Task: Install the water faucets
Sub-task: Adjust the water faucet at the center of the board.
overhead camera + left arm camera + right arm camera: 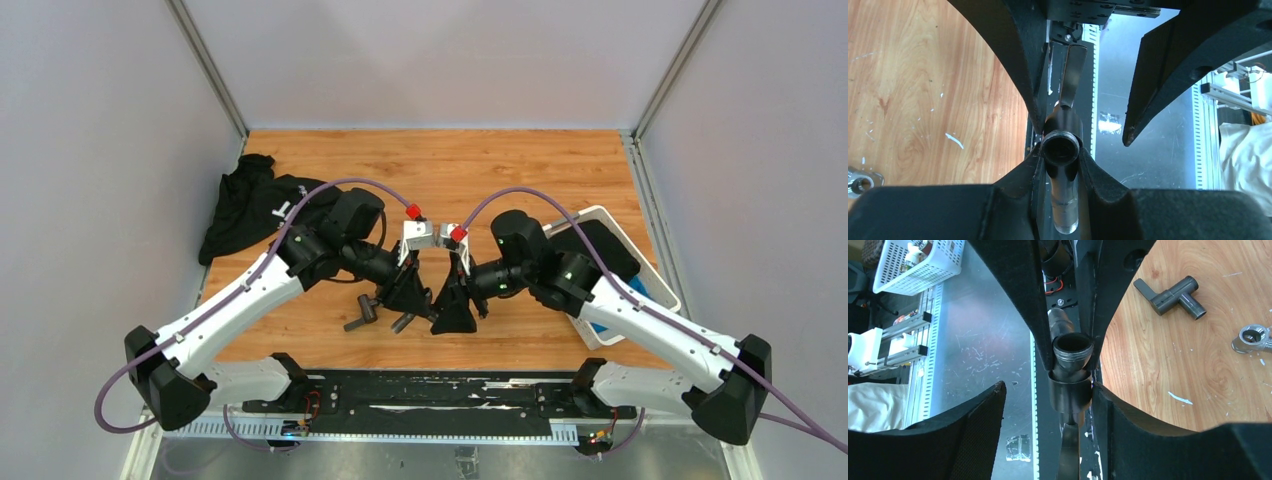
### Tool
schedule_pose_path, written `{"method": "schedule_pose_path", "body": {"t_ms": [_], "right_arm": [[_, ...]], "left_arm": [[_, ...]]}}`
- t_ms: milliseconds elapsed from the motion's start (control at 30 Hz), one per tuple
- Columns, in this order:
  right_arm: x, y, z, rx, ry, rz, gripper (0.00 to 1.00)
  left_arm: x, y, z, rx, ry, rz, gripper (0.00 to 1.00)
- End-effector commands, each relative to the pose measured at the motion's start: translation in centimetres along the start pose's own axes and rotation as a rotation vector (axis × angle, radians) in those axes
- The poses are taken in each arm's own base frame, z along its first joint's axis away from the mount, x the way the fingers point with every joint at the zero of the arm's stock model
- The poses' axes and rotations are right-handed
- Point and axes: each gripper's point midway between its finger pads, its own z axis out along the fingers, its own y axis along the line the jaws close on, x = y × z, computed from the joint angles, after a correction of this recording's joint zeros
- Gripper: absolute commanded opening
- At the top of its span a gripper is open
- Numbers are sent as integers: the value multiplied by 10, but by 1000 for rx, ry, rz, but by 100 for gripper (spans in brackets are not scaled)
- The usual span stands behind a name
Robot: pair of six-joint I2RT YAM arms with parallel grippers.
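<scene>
A dark-grey water faucet (1061,146) with a threaded mouth, a pipe stub and a thin lever handle (1071,75) is clamped in my left gripper (1060,156), which is shut on it. In the right wrist view the same faucet (1071,385) stands between the fingers of my right gripper (1048,387). It touches the right finger (1158,435), while the left finger (948,430) stands well apart. Both grippers (408,293) (455,310) meet over the table's near half. A second T-shaped faucet piece (1172,294) lies loose on the wood.
A silver fitting (1254,337) lies on the wood near the loose piece. A black cloth (245,205) sits at the far left and a white basket (600,215) at the right under the right arm. The black base rail (440,395) runs below the grippers.
</scene>
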Motion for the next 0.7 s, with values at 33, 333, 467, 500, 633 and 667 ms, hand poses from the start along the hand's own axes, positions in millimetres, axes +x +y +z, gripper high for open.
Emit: {"method": "schedule_pose_path", "body": {"t_ms": [33,333,467,500,633,667], "right_arm": [[-6,16,0,-61,-53,-26,66],[-13,13,-20,28,-132,-24,83],[-8,6,-19,58,-131,1,85],[-6,3,-18,68,-133,10,85],[-9,3,-11,35,-176,45,84],[-10,3,-8,26,-185,52,84]], "left_arm": [[-14,-10,-2,29,-66,67,0],[-15,-9,-7,12,-93,72,0],[-25,-11,-10,22,-140,77,0],[-28,-11,-11,22,-153,87,0],[-34,-17,-13,48,-182,84,0],[-34,-17,-12,54,-183,83,0]]}}
